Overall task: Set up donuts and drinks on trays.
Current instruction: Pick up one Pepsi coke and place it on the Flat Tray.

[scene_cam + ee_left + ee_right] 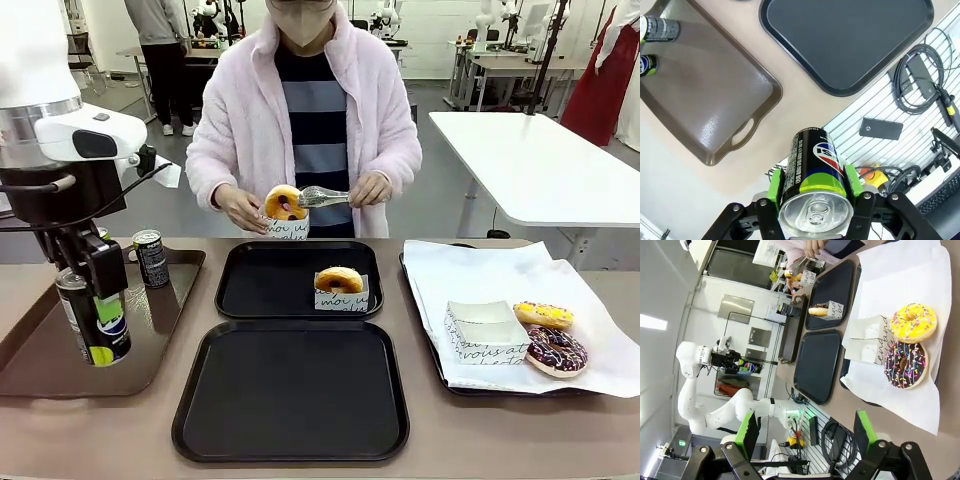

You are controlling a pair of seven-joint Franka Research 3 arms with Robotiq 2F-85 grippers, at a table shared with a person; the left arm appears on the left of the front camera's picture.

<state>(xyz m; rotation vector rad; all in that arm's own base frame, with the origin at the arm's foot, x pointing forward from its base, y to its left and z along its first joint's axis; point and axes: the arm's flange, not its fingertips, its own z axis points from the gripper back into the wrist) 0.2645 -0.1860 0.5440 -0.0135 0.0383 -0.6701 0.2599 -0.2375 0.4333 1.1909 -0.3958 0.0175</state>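
The table (600,440) carries a brown tray (40,350) on the robot's left, then the near black tray (290,400), bare, and the far black tray (255,285), which bears one sleeved donut (340,279). The left gripper (812,187) hangs over the brown tray, jaws clamped on a roughly upright Pepsi can (812,160). The right gripper (806,429) has its jaws apart, empty. Best to carry the can level to a bare tray corner, clear of the person's hand (240,208), and release only once its base sits flat.

Bright even light, soft shadows, sheen on brown tray (715,125), wide-angle wrist distortion
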